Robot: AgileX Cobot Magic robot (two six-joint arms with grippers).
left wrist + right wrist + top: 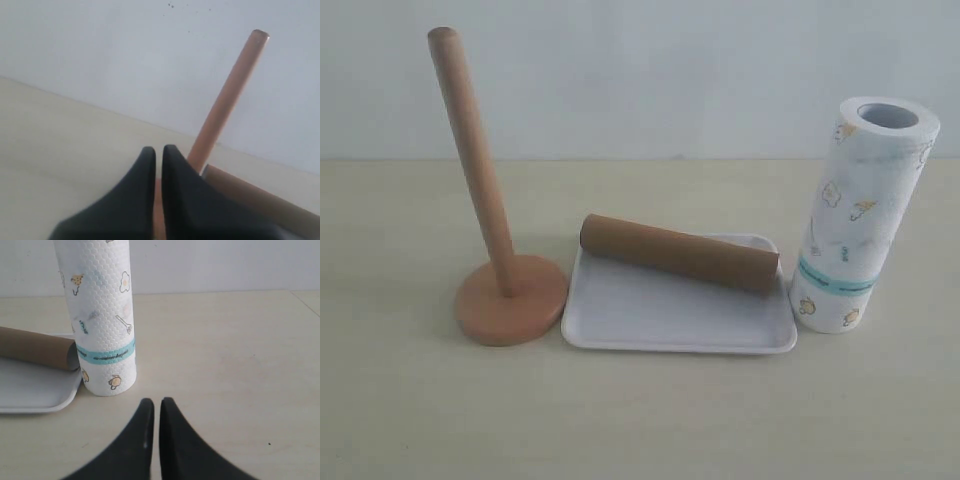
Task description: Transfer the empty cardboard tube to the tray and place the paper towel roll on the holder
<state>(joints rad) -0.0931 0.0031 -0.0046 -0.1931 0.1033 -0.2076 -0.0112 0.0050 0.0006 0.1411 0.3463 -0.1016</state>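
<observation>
Pressing their black fingers together to a thin slit, the left gripper (pixel 158 150) and the right gripper (pixel 156 402) each grip nothing. Beyond the right one, the paper towel roll (pixel 860 215) stands upright on the pale table (pixel 640 420), just beside the tray (pixel 670 315), which holds the empty cardboard tube (pixel 680 252) lying on its side, aslant across the far part with one end close to the roll. At the tray's left edge the holder (pixel 510 295) stands on its disc base, its pole bare against the white wall (pixel 670 70).
</observation>
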